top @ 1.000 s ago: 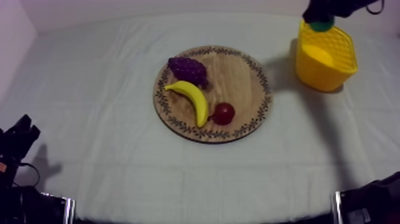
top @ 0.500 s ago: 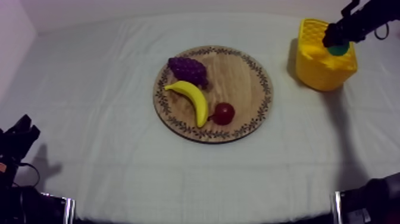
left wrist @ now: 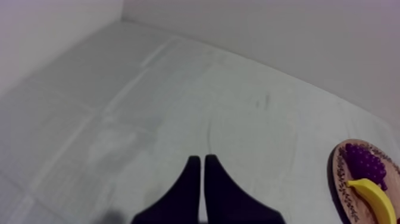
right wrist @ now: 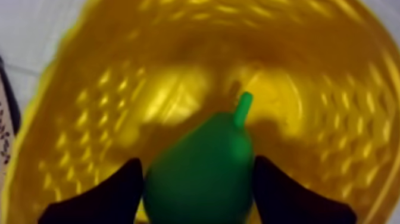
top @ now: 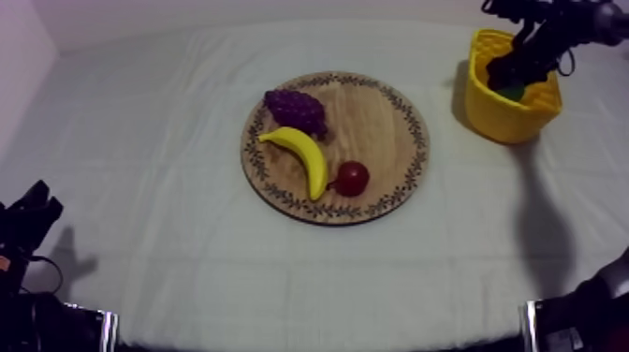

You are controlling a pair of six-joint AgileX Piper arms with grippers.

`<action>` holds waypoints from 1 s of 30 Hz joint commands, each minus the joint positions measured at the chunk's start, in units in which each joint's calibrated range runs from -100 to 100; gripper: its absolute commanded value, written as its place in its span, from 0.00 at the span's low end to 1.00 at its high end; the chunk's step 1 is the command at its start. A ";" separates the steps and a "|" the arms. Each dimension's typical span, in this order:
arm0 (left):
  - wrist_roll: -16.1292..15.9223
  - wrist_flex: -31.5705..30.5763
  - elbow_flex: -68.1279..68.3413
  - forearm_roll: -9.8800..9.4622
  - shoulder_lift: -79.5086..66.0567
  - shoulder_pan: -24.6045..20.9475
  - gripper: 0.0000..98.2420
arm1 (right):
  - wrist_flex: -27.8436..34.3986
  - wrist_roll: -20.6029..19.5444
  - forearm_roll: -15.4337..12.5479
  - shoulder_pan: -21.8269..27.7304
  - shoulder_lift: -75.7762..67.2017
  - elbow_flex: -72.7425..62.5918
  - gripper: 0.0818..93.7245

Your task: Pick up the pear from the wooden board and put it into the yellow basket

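Reaching in from the upper right of the top view, my right arm puts the right gripper (right wrist: 197, 162) down inside the yellow basket (top: 494, 114). The basket stands at the upper right of the frame, well apart from the wooden board (top: 379, 117) at the middle of the cloth (top: 168, 112).

In the right wrist view the two black fingers (right wrist: 113, 193) press on opposite sides of the green pear (right wrist: 199, 173), so this gripper is clamped on the fruit. The pear is inside the basket, with yellow lattice walls all round it and its stem pointing towards the far wall. I cannot tell whether it touches the basket's floor.

On the board, the bunch of grapes (top: 296, 110) lies at the upper left part. The banana (top: 301, 155) runs just below it, slanting down to the right. The small red fruit (top: 352, 178) sits just beside the banana's lower end.

The left gripper (left wrist: 199, 158) sits low at the lower left of the top view, well apart from the board. In the left wrist view its fingers lie together as a narrow wedge, closed on nothing, over bare cloth. The board's rim, the grapes and the banana show farther off.
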 commanded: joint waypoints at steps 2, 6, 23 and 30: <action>0.00 0.00 0.02 0.00 -0.04 -0.01 0.00 | -1.02 -1.61 0.97 -0.27 2.06 -0.19 0.71; 0.00 0.00 0.02 0.00 -0.04 -0.01 0.00 | -2.10 -2.03 0.90 -0.19 0.86 0.78 0.63; 0.00 0.00 0.02 0.00 -0.04 -0.01 0.00 | -5.84 -3.27 -1.79 2.16 -47.22 26.71 0.04; 0.00 0.00 0.02 0.00 -0.04 -0.01 0.00 | -8.85 -7.81 -0.27 1.73 -72.66 44.18 0.01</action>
